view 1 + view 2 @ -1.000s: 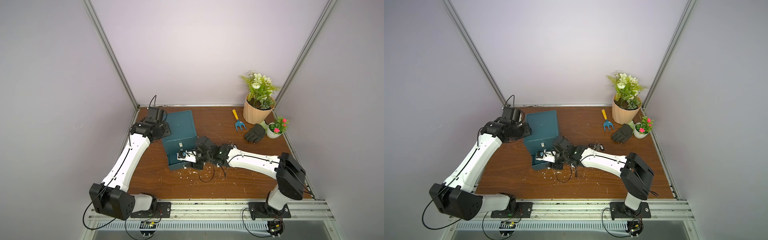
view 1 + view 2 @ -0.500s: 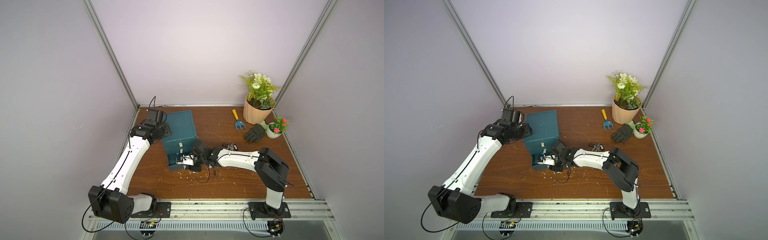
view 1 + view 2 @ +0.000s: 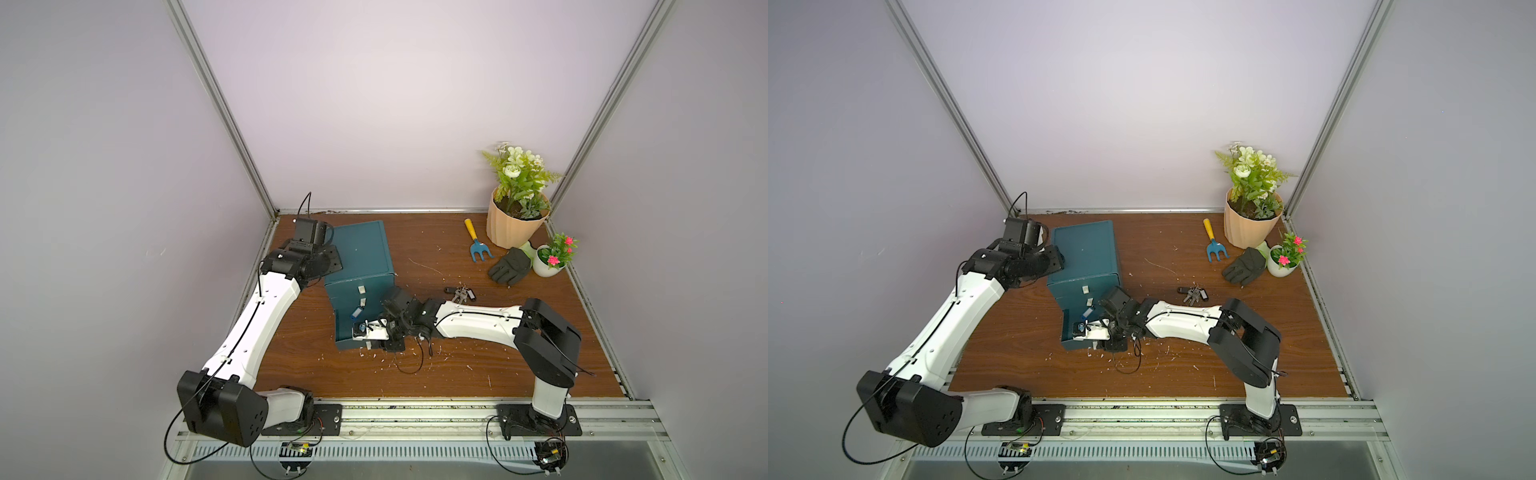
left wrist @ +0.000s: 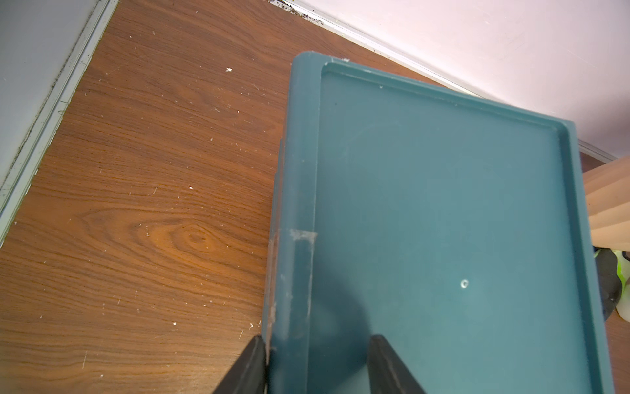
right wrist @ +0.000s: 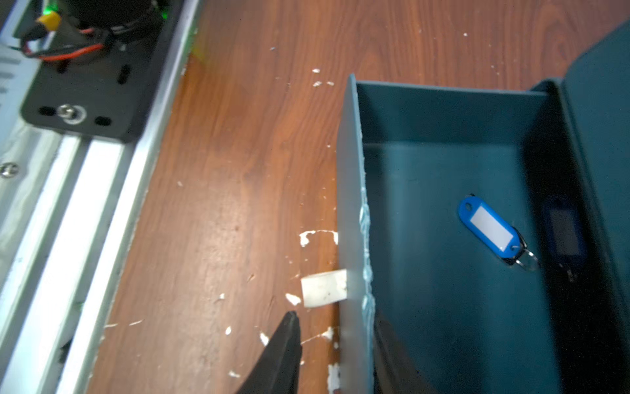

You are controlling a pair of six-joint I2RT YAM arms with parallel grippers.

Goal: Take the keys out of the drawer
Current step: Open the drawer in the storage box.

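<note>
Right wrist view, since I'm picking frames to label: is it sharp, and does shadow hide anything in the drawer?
Right wrist view: motion-soft, worst toward the rail; the blue-tagged key stays readable, but deep shadow at the back of the drawer nearly swallows a dark tag. Left wrist view: crisp. Both top views: evenly lit, sharp.

Drawer point(image 5: 351, 187) interior is left mostly free around blue-tagged key point(image 5: 491, 228); rear part is overhung by cabinet point(image 5: 603, 85). Front wall is straddled by right gripper point(image 5: 335, 320). Far right corner of table point(image 3: 457, 374) is crowded by large pot point(image 3: 513, 228), small pot point(image 3: 545, 272), glove point(image 3: 510, 272), garden fork point(image 3: 477, 245); near edge is left open.
</note>
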